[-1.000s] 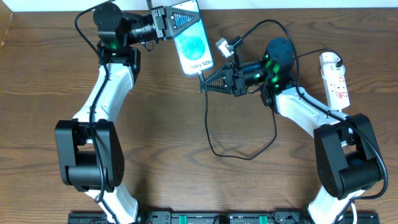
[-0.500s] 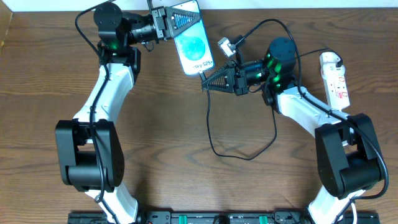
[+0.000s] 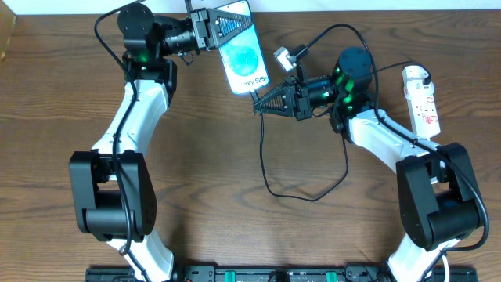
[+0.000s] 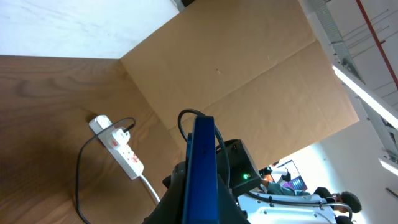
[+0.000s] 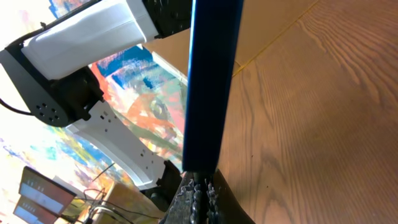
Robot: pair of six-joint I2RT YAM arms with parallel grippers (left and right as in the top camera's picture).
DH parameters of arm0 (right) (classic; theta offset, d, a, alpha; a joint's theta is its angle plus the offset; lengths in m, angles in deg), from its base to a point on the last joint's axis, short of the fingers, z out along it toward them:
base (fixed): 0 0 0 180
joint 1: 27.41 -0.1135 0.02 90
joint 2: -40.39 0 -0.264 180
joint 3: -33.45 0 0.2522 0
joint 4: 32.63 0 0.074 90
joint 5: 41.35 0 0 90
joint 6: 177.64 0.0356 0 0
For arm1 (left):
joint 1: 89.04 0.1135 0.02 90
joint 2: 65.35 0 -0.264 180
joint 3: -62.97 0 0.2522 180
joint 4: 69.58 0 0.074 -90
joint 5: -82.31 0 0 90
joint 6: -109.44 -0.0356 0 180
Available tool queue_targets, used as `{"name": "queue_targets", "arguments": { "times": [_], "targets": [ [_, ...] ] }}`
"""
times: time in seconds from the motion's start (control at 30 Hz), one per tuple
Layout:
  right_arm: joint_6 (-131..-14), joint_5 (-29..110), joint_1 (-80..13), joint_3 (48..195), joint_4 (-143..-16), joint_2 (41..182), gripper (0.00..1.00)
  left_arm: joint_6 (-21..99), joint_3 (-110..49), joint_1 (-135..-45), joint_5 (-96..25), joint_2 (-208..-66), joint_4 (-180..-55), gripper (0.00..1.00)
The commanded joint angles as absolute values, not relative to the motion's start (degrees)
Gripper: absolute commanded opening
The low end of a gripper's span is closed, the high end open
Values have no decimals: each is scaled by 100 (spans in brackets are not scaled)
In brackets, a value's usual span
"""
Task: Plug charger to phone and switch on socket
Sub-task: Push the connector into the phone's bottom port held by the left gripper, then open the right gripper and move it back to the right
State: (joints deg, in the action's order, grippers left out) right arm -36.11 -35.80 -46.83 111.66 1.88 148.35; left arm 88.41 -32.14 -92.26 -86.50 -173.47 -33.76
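The phone [image 3: 243, 59], with its blue screen lit, is held off the table at the back by my left gripper [image 3: 237, 28], which is shut on its top end. In the left wrist view the phone [image 4: 203, 165] shows edge-on between the jaws of the left gripper [image 4: 203, 214]. My right gripper [image 3: 257, 105] is shut on the charger plug [image 3: 253, 95] right at the phone's bottom edge. In the right wrist view the phone's [image 5: 211, 81] lower end meets the right gripper [image 5: 199, 190]; the plug tip is hidden. The white socket [image 3: 421, 98] lies at the far right.
The black charger cable [image 3: 293, 196] hangs from the plug, loops over the middle of the table and runs up toward the socket [image 4: 118, 146]. A brown cardboard wall [image 4: 236, 68] stands to the right of the table. A small white-and-metal camera sits on the right arm.
My right gripper has hardly moved. The left arm and the phone have not moved.
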Motion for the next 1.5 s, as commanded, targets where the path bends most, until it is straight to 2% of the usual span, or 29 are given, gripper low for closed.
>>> {"name": "queue_targets", "arguments": {
  "times": [0.0,0.87,0.9,0.97,1.0,1.47],
  "targets": [
    [-3550,-3081,-4681,11225,227,14863,1,8801,-3266,-9338,-8803,-17261,-3308,7],
    [-3432,-2782,-4657,11225,232,14863,2,8502,-3266,-9388,-9297,-17261,-3308,7],
    [-3432,-2808,-4657,11225,230,14863,12,8500,-3266,-9388,-9275,-17261,-3308,8],
    [-3432,-2876,-4657,11225,230,14863,44,8460,-3266,-9382,-9225,-17261,-3308,7],
    [-3437,-2935,-4657,11225,232,14863,99,8425,-3266,-9371,-9207,-17261,-3308,8],
    [-3530,-3178,-4456,11225,354,14863,99,8559,-3266,-8829,-9426,-17261,-3354,7]
  ]
}}
